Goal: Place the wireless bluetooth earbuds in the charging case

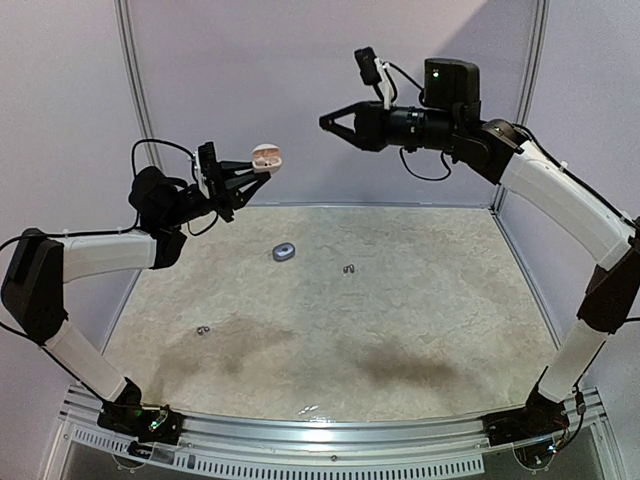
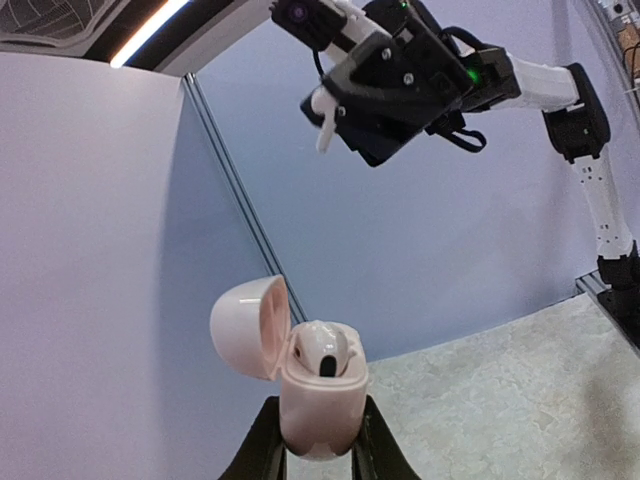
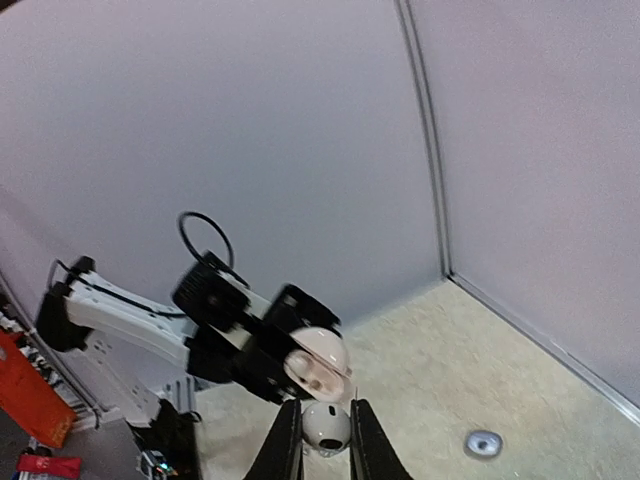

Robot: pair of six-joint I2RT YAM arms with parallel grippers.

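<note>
My left gripper (image 1: 262,168) is raised over the table's far left, shut on a pink charging case (image 1: 266,158) with its lid open. In the left wrist view the case (image 2: 320,400) sits upright between the fingers (image 2: 268,440), and one whitish earbud (image 2: 326,350) rests in it. My right gripper (image 1: 325,122) hangs high to the right of the case and points at it. In the right wrist view it is shut on a whitish earbud (image 3: 326,428), just short of the open case (image 3: 320,366). Two pairs of dark earbuds (image 1: 349,268) (image 1: 203,330) lie on the table.
A small grey-blue case (image 1: 284,252) lies on the mottled table (image 1: 420,320) below the raised grippers; it also shows as the grey-blue case (image 3: 484,443) at the lower right of the right wrist view. Pale walls enclose the back and both sides.
</note>
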